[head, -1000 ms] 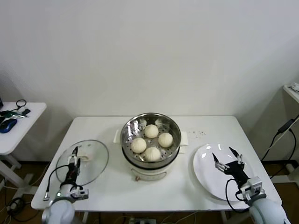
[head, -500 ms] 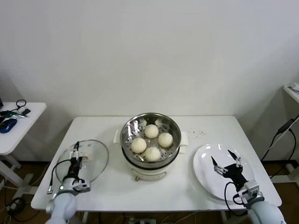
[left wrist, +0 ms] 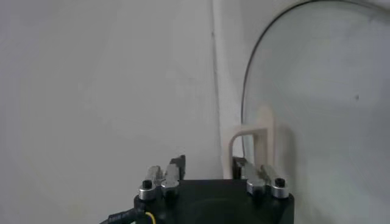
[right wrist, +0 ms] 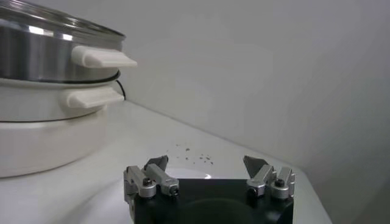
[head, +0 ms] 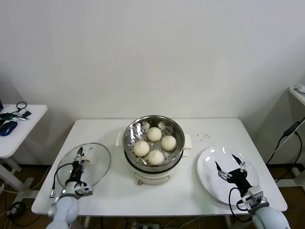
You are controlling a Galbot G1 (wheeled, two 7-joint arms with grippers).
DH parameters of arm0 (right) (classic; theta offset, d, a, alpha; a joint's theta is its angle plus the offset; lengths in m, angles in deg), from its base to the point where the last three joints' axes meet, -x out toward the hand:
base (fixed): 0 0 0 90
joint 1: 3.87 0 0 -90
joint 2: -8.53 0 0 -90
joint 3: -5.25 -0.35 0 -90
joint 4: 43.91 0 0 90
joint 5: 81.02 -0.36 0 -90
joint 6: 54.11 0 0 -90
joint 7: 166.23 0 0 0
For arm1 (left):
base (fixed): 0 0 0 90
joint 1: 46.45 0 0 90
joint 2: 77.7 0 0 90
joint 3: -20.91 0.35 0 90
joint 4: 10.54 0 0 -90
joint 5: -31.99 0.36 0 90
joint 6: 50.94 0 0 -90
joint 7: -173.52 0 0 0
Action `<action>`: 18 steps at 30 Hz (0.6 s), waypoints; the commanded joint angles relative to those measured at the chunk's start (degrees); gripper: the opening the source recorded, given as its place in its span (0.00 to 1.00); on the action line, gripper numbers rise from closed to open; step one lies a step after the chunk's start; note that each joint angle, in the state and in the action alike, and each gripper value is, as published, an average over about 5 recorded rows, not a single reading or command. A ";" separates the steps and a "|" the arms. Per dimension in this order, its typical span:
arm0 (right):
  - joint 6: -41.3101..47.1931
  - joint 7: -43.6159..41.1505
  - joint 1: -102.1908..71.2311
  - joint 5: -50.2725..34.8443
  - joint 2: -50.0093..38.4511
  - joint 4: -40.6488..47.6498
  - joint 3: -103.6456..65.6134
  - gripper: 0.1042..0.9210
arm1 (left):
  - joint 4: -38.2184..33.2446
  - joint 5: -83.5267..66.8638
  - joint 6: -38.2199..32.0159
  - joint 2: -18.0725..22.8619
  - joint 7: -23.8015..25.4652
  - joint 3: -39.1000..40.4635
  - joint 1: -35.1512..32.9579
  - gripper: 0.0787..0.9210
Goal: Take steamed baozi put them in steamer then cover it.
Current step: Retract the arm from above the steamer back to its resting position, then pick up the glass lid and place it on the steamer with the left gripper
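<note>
While the left gripper (head: pixel 78 160) has crept forward over the last second to the middle of the round glass lid (head: pixel 93 164), its fingers sit spread either side of the lid's white loop handle (left wrist: pixel 255 139), not yet closed on it. So loading looks finished and covering is the step in hand.

Right gripper (head: pixel 230 167) has barely moved; it hangs released and holding nothing over the flat white plate (head: pixel 209 183), which is bare.

Round shiny steel steamer basket (head: pixel 131 136) on its white pot base sits mid-table, uncovered. All four off-white domed steamed baozi (head: pixel 154 134) lie inside on the perforated bottom, close together in a diamond, none outside.

Lid lies flat on the white table (head: pixel 109 191), left of the steamer, apart from it.
</note>
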 commanded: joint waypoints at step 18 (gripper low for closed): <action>-0.88 -0.02 1.07 0.58 -0.13 0.56 -0.33 0.88 | -19.29 -6.77 1.26 -2.91 2.58 -0.18 -8.21 0.08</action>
